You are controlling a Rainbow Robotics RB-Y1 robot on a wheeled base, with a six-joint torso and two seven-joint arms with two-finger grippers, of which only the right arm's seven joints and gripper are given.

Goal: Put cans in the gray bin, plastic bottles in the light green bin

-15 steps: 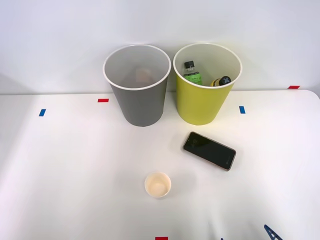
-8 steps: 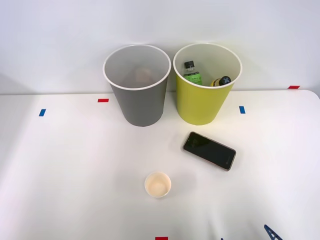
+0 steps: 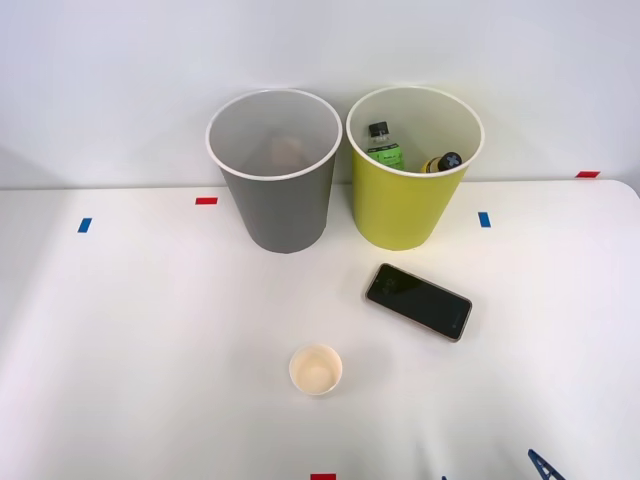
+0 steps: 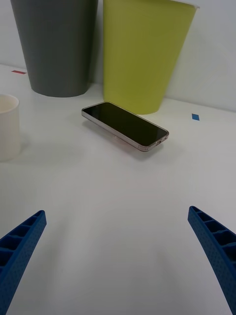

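The gripper (image 4: pixel 118 256) is hovering low over the table (image 4: pixel 118 197) with its blue fingers (image 4: pixel 19 246) spread wide apart, grasping nothing. Straight ahead of it a phone (image 4: pixel 125 125) is lying flat on the table. Beyond the phone the green bin (image 4: pixel 145 54) is standing, with the gray bin (image 4: pixel 56 44) just beside it. Both bottles (image 3: pixel 385 148) are sitting inside the green bin (image 3: pixel 405 205). A paper cup (image 4: pixel 7 128) is standing ahead and off to one side, near the phone.
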